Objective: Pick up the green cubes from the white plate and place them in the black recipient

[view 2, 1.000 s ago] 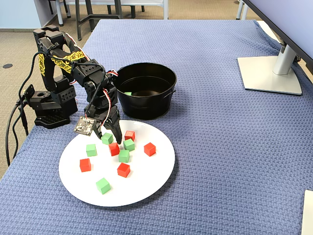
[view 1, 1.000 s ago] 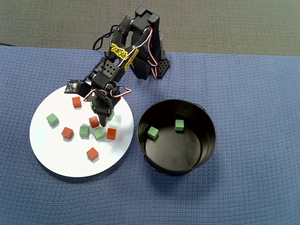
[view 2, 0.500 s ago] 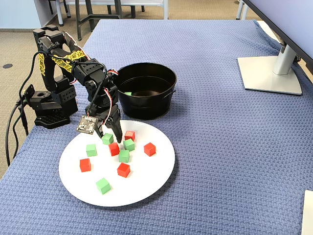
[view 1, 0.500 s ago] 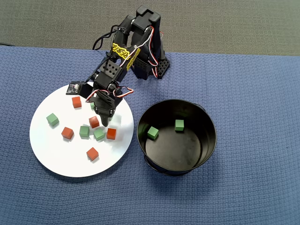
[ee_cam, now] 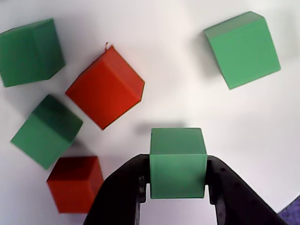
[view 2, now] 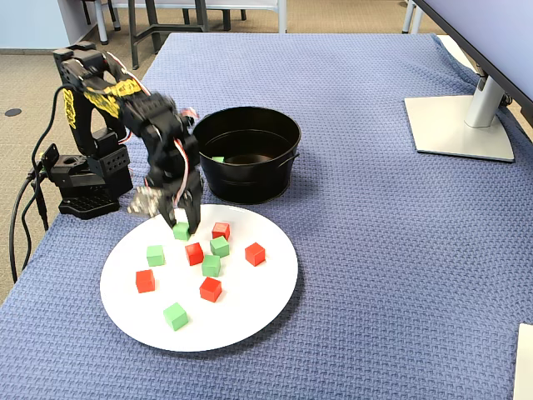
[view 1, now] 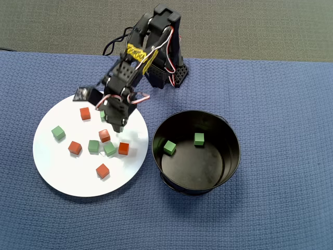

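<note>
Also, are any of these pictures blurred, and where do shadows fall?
Fixed view: the arm is motion-blurred, the cubes sharp. Wrist view: sharp, the green cube in the end effector casts a soft shadow on the white plate. Overhead view: mostly sharp.

Table covered by a blue woven cloth. Five red cubes lie scattered, each separate from the others. In the fixed view, a monitor stand with a flat grey base sits at the right edge. Chair legs on the floor beyond the far-left corner. Grey carpet borders the cloth in the overhead view.
</note>
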Action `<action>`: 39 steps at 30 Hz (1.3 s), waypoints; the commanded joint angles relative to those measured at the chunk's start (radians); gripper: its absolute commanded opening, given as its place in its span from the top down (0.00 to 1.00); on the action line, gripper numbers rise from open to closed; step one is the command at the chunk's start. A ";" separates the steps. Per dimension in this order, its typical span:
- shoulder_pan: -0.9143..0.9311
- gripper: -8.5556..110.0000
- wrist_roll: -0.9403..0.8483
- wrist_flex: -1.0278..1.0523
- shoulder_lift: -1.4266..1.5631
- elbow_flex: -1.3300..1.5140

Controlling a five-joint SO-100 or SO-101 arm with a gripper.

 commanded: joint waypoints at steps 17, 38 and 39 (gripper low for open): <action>-0.589 0.93 0.509 0.305 0.434 -0.376; -0.426 0.67 -0.023 0.479 0.291 -0.615; -0.354 0.67 -0.137 0.491 0.302 -0.581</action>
